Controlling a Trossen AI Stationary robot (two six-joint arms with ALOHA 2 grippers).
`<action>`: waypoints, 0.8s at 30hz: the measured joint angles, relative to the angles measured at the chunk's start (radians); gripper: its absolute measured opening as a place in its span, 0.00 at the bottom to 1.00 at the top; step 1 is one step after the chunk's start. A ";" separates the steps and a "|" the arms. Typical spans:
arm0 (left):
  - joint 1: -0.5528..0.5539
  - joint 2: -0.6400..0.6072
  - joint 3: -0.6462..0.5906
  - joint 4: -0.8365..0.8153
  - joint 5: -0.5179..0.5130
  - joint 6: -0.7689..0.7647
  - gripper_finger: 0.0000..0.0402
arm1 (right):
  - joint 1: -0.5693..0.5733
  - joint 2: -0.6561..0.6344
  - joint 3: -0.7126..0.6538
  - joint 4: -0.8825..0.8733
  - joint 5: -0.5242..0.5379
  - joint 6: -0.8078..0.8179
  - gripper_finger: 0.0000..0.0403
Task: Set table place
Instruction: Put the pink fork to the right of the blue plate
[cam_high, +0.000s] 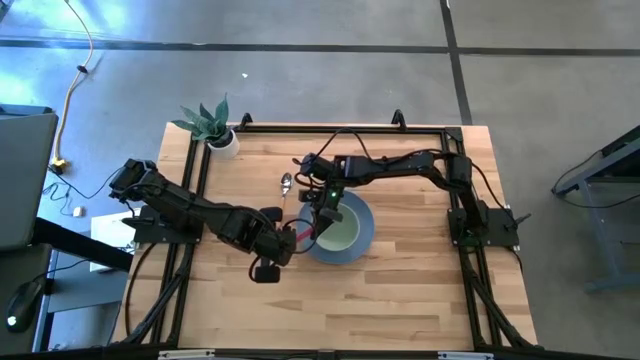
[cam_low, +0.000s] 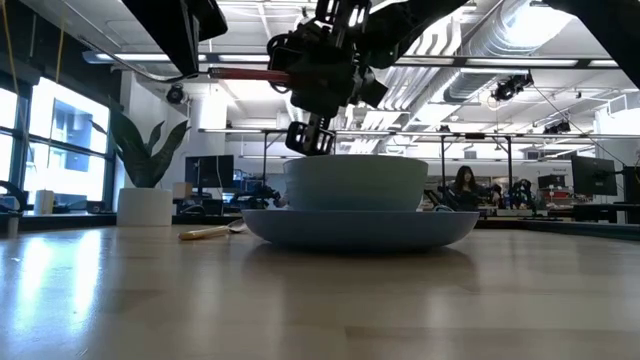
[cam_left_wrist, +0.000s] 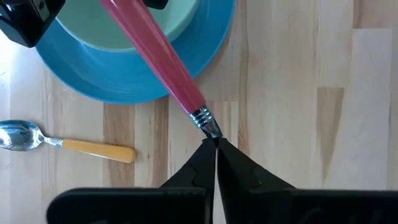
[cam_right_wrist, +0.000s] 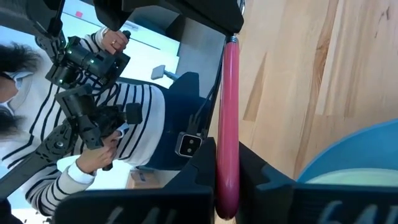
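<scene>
Mid-handover, by the look of it: a pink-handled utensil (cam_left_wrist: 158, 53) held level in the air, just left of the blue plate (cam_high: 368, 225) and the pale green bowl (cam_high: 340, 232) on it, near the middle of the table (cam_high: 400, 300).

Left gripper (cam_left_wrist: 216, 146) pinched tight on the metal neck, the working end hidden between its fingers, so cannot tell knife from fork. Right gripper (cam_right_wrist: 229, 165) closed around the pink handle from above the bowl's left side.

To do this step well:
- Release only one side, and only once the other grip is clearly firm; a two-way pull would twist the handle.
- Open the releasing fingers fully, then back straight off along the handle's line.
- Keep the utensil level and clear of the bowl's rim while carrying it.
- Lower it flat onto bare wood just beside the plate, parallel to the yellow-handled spoon (cam_left_wrist: 74, 146) lying at the far left of the plate, without nudging either.
</scene>
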 joint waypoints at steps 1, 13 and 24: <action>0.001 0.000 0.000 0.005 0.007 0.001 0.00 | -0.004 0.000 0.000 -0.004 -0.002 -0.001 0.00; 0.004 0.002 0.137 -0.046 -0.046 0.062 0.26 | 0.001 -0.006 0.005 0.005 -0.027 -0.011 0.00; 0.003 0.002 0.265 -0.434 -0.314 -0.202 0.47 | -0.014 -0.052 0.003 -0.032 0.084 -0.045 0.00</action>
